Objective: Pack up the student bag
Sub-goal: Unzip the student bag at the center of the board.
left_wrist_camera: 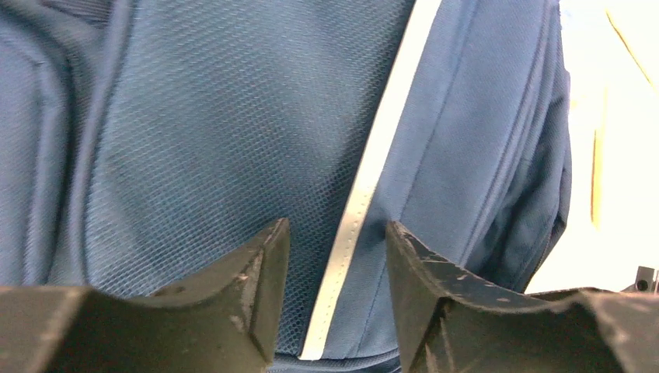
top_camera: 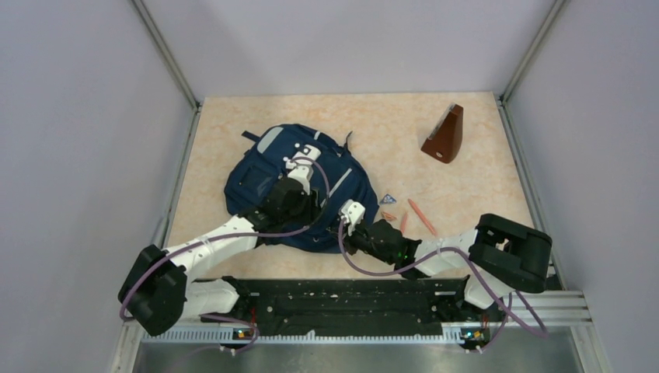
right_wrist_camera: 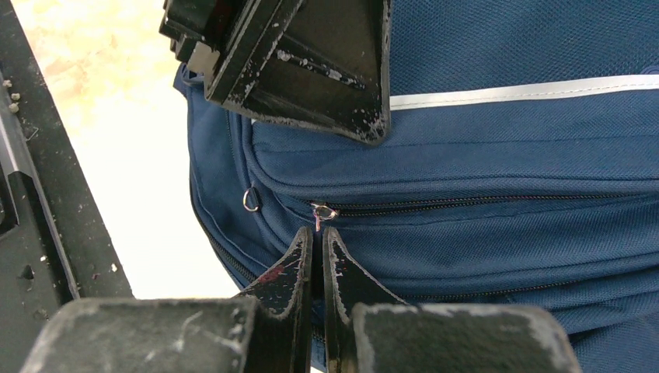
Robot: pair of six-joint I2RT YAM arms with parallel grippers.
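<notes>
A navy backpack [top_camera: 252, 183] lies flat on the tan table [top_camera: 474, 186], left of centre. The left gripper [left_wrist_camera: 336, 233], jaws spread apart, hovers over its grey stripe [left_wrist_camera: 388, 116]. The right gripper [right_wrist_camera: 319, 235] is pinched closed just below a zipper slider [right_wrist_camera: 323, 211].

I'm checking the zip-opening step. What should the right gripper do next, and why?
Probably draw the zipper pull along its closed track: the right gripper appears shut on it, and the open left gripper sits over the student bag.
</notes>
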